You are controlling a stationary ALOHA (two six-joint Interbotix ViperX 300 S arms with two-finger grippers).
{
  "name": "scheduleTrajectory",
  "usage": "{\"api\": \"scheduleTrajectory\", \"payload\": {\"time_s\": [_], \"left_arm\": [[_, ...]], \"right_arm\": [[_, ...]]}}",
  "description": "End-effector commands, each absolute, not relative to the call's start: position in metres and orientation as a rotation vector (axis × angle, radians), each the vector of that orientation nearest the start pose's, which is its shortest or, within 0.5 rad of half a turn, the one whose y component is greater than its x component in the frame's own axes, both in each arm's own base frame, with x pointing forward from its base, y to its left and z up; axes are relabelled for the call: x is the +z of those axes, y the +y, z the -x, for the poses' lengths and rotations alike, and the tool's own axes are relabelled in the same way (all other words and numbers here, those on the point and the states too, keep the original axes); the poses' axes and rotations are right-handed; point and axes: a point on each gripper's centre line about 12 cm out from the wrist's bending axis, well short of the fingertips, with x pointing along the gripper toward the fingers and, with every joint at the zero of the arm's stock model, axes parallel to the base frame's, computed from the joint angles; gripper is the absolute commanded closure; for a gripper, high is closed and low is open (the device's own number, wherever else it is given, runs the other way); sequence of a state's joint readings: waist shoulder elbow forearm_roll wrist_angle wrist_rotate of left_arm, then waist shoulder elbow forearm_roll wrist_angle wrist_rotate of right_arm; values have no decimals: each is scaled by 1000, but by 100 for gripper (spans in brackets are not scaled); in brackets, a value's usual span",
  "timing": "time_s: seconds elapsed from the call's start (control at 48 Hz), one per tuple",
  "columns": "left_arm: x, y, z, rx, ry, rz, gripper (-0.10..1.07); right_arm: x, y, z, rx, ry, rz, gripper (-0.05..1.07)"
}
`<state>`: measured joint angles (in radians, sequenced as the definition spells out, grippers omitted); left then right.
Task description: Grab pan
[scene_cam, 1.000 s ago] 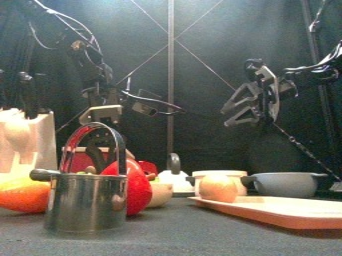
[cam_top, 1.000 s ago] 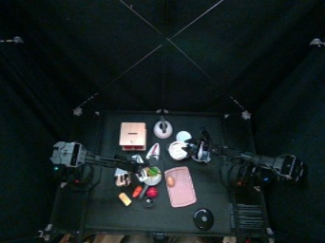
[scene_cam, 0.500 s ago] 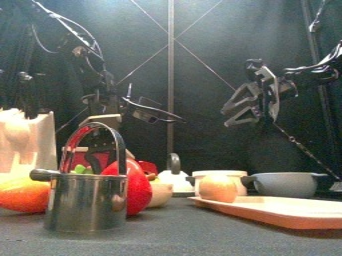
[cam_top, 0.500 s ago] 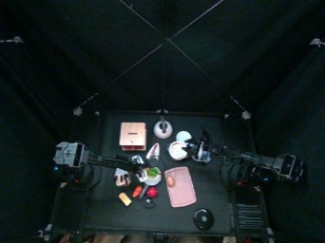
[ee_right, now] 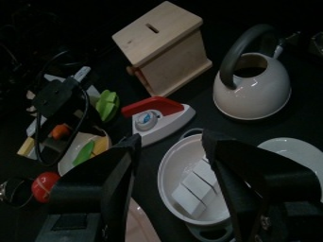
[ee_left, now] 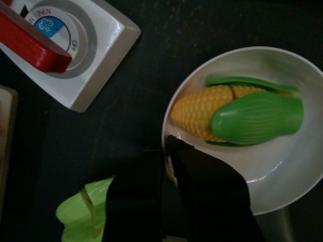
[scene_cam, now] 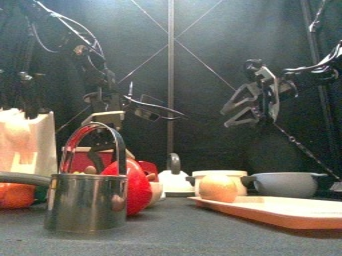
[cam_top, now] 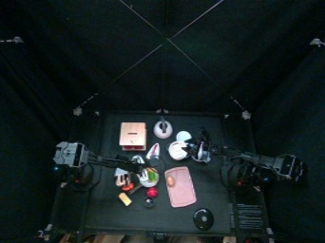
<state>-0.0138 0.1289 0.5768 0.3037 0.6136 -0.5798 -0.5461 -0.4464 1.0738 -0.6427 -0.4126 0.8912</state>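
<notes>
The pan (scene_cam: 87, 204) is a small white pan at the table's front left, with its straight handle pointing left. In the left wrist view the pan (ee_left: 293, 161) holds a cob of corn (ee_left: 202, 109) with a green husk (ee_left: 259, 118). My left gripper (ee_left: 168, 151) has its two black jaws closed together over the pan's rim. From above, the pan (cam_top: 150, 177) sits left of the pink cutting board (cam_top: 181, 185). My right gripper (ee_right: 177, 156) hangs open above a white bowl (ee_right: 195, 189) and holds nothing.
A wooden box (ee_right: 161, 43), a white kettle (ee_right: 252, 80) and a red-and-white toy iron (ee_right: 158, 118) stand behind the pan. A white rack (scene_cam: 27, 140) is at the front left. A red tomato (scene_cam: 135, 190) lies beside the pan. The right arm (scene_cam: 261, 95) hangs over the right half.
My left jaws have come together on the pan's rim. In the front view the pan has turned, so its handle now reaches further left. The right arm has not moved.
</notes>
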Motion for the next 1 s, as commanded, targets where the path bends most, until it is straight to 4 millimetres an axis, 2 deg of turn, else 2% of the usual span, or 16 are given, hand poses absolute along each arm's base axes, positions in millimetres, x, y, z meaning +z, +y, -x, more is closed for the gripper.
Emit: {"api": "scheduleTrajectory", "payload": {"time_s": [0.0, 0.312, 0.812, 0.979], "left_arm": [[120, 15, -365, 341, 1221, 163, 59], [131, 10, -372, 343, 1198, 273, 62], [147, 31, -370, 394, 1150, 372, 63], [146, 34, -369, 403, 1151, 399, 65]], "right_arm": [[221, -121, -253, -337, 200, -391, 15], [220, -122, -252, -340, 205, -392, 15], [220, -122, -252, -342, 209, -393, 15], [220, -122, -252, -343, 208, -391, 15]]}}
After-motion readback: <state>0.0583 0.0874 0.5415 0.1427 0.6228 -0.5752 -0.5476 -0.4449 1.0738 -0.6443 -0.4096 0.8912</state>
